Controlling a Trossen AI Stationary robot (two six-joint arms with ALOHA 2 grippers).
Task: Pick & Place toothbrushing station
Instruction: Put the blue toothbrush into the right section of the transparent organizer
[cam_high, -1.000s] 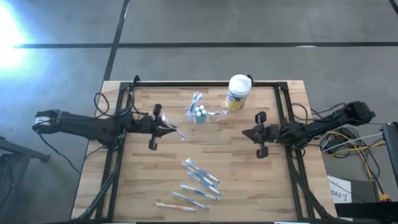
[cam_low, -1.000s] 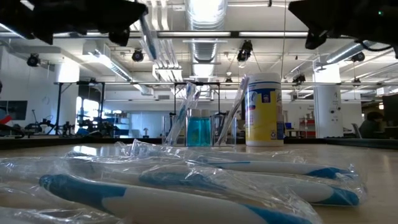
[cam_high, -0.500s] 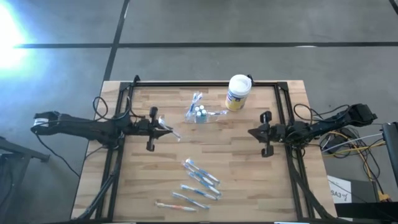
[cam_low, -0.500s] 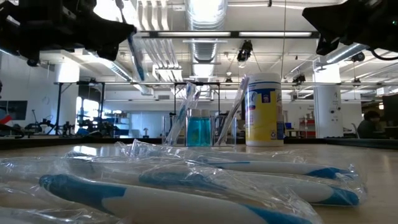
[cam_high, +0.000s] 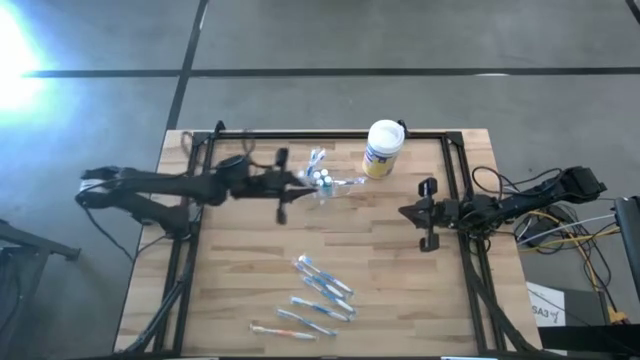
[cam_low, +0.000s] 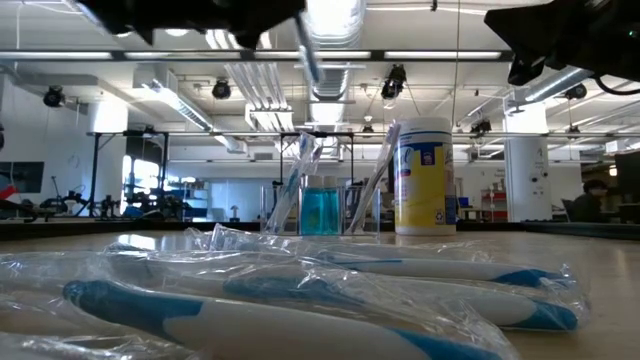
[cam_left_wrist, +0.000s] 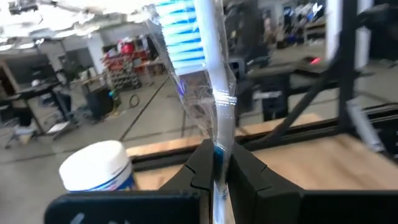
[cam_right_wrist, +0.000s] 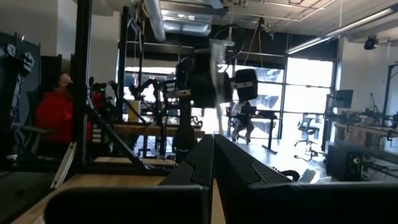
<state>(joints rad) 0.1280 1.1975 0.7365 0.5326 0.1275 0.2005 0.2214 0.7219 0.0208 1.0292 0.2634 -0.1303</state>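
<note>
High view: the left tool (cam_high: 300, 184) reaches across the worktop (cam_high: 240, 290) to just beside the toothbrushing station (cam_high: 321, 183), a clear holder at the far middle, left of the white canister (cam_high: 382, 148). The right tool (cam_high: 408, 212) waits near the right edge, pinched together with nothing in it. More wrapped brushes (cam_high: 318, 297) lie loose at the near middle.

Low view: the station (cam_low: 322, 208) stands upright with blue liquid and two brushes leaning in it; the carried wrapped toothbrush (cam_low: 305, 48) hangs above it, tilted.

Left wrist view: the left tool's fingers (cam_left_wrist: 200, 163) are clamped almost together on the wrapped toothbrush (cam_left_wrist: 211, 81), gripped near its lower end.

Right wrist view: its fingers (cam_right_wrist: 198, 163) meet, empty.

To do this step well, I judge the brush should be centred over a free slot, brought nearer upright, then lowered slowly so the light holder is not tipped, and let go only once it is seated.
</note>
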